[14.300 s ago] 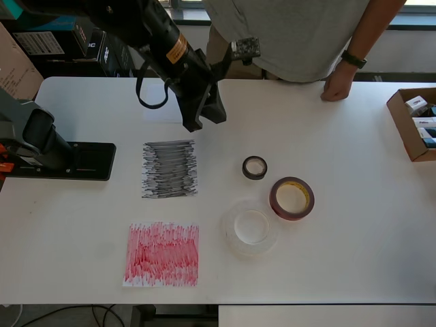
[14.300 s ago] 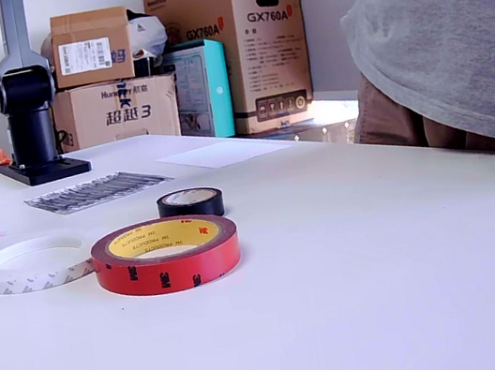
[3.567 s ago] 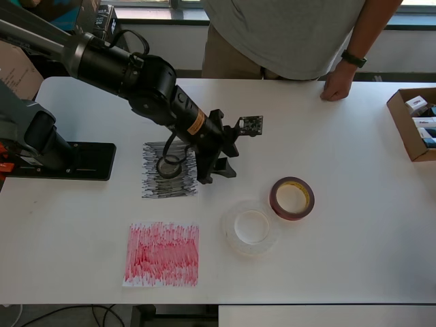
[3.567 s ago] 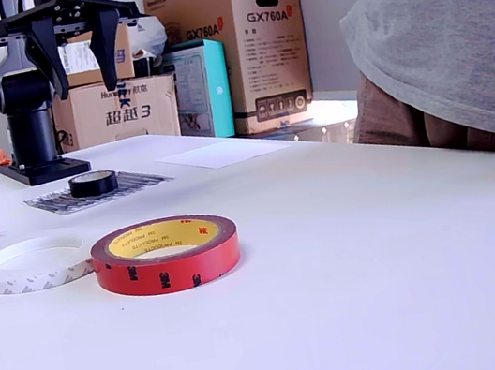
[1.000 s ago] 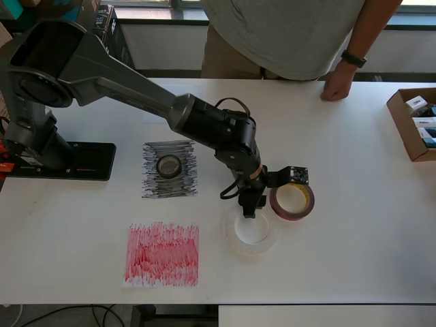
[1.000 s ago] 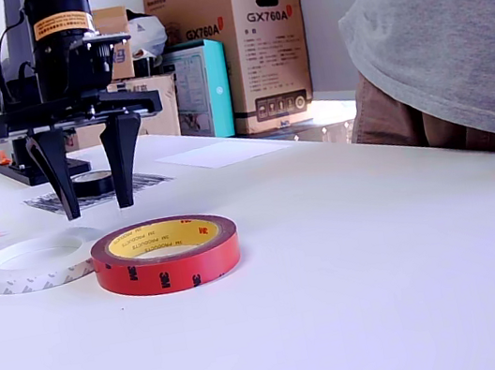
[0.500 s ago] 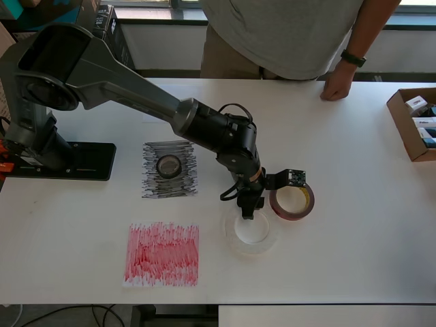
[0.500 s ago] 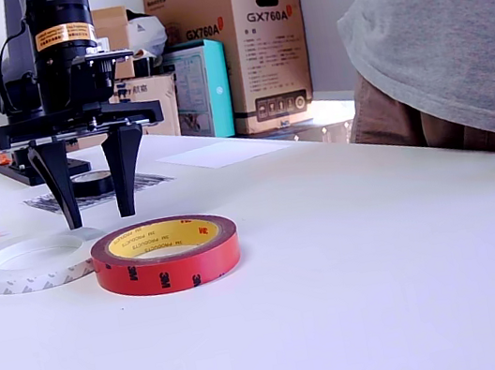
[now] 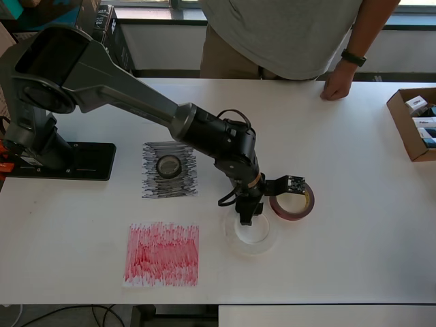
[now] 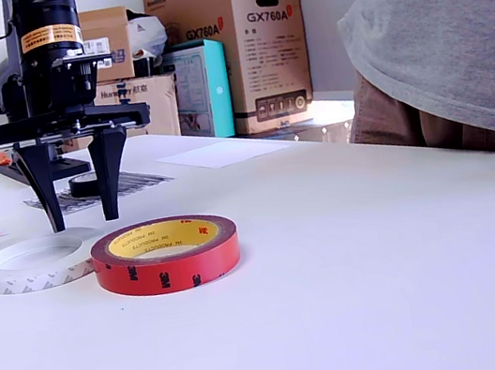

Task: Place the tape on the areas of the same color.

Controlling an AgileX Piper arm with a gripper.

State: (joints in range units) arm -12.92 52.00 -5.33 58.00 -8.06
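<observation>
We count three rolls of tape, all lying flat on the white table (image 9: 354, 204). The small black roll (image 9: 168, 165) sits inside the black scribbled patch (image 9: 169, 170), toward the table's left half in the overhead view. The red roll (image 10: 165, 254), glossy on the outside with a yellow printed core, lies near the table's middle, and the large whitish roll (image 10: 30, 262), a wide flat translucent ring, lies just beside it; in the overhead view their rims look touching or nearly so.

We count two scribbled patches: the black one, and a red one (image 9: 162, 253) of dense red strokes near the table's front edge. A plain white sheet (image 10: 226, 152) lies farther back in the exterior view.

The single gripper (image 10: 78, 212) hangs tip-down over the far rim of the whitish roll. Its two dark tapered fingers (image 10: 104, 176) stand well apart, with nothing between them; whether the tips touch the roll we cannot tell.

One person (image 9: 293, 34) stands at the far edge, a hand (image 9: 336, 86) resting on the table. An open cardboard box (image 9: 413, 122) sits at the right edge in the overhead view.
</observation>
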